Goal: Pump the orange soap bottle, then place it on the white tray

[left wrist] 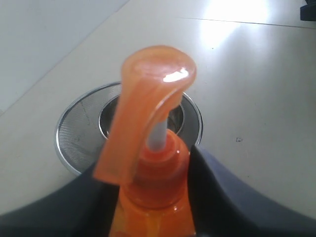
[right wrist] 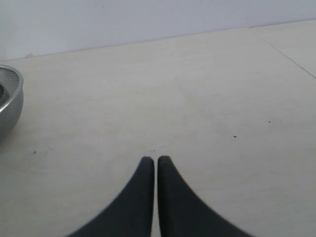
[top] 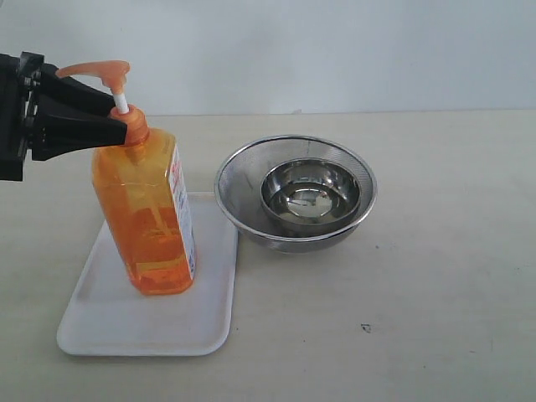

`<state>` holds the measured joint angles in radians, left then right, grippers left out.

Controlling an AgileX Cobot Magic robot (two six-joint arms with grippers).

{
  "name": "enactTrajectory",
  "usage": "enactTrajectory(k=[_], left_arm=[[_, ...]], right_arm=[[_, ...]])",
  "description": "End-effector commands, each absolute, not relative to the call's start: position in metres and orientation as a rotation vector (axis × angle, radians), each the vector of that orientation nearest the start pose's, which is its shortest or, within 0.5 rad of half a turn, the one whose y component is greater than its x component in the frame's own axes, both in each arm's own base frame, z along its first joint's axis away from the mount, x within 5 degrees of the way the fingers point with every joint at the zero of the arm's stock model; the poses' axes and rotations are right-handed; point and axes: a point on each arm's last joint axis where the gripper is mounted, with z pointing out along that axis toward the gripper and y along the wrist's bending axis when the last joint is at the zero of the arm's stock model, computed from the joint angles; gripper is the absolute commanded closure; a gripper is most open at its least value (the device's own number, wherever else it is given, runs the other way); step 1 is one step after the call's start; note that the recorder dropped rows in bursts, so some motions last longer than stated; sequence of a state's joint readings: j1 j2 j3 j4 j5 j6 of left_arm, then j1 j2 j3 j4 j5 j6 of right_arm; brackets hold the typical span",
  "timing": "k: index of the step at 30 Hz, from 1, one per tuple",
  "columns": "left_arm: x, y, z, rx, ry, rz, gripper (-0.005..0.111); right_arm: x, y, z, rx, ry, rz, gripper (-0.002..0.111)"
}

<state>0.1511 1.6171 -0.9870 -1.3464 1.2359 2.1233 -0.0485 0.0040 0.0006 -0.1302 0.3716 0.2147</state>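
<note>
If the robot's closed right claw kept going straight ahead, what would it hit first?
Probably nothing soon: ahead of the right gripper lies only bare table, then the pale wall. The strainer bowl sits off to one side of that line.

Soap bottles: there was one — a tall translucent orange plastic soap bottle (top: 146,218), carrying a single orange pump head (left wrist: 148,98).
Trays: there was one flat white rectangular plastic tray (top: 109,322) with rounded corners.
Strainers: there was one round steel mesh strainer bowl (top: 239,180).
Plain bowls: there was one smaller polished steel bowl (top: 310,194).
Steel vessels altogether: two.
Grippers: there were two black ones — the left gripper (top: 120,113) and the right gripper (right wrist: 156,163), each showing two fingers.
Tables: there was one pale beige tabletop (top: 435,276).
</note>
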Motion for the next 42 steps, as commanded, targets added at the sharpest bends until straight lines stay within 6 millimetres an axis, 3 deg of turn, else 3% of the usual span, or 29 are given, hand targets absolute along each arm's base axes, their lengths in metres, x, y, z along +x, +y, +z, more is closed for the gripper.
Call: enactTrajectory(k=[1, 11, 16, 20, 22, 33, 42], left_arm=[[0.305, -0.039, 0.260, 1.233, 1.588, -0.740, 0.102], [0.306, -0.039, 0.261, 1.205, 1.597, -0.755, 0.098], [0.306, -0.039, 0.262, 1.193, 1.606, -0.764, 0.067], [0.307, -0.040, 0.263, 1.105, 1.665, -0.828, 0.038], [0.306, -0.039, 0.262, 1.044, 1.726, -0.882, 0.028], [0.302, -0.036, 0.259, 1.035, 1.807, -0.904, 0.026], [0.298, -0.016, 0.268, 0.896, 1.896, -0.903, 0.026]], right_arm=[[0.053, -0.007, 0.180, 0.161, 1.842, -0.016, 0.108], [0.053, -0.007, 0.180, 0.161, 1.842, -0.016, 0.108], [0.053, -0.007, 0.180, 0.161, 1.842, -0.016, 0.108], [0.053, -0.007, 0.180, 0.161, 1.842, -0.016, 0.108], [0.053, -0.007, 0.180, 0.161, 1.842, -0.016, 0.108], [0.053, -0.007, 0.180, 0.161, 1.842, -0.016, 0.108], [0.053, -0.007, 0.180, 0.160, 1.844, -0.019, 0.108]])
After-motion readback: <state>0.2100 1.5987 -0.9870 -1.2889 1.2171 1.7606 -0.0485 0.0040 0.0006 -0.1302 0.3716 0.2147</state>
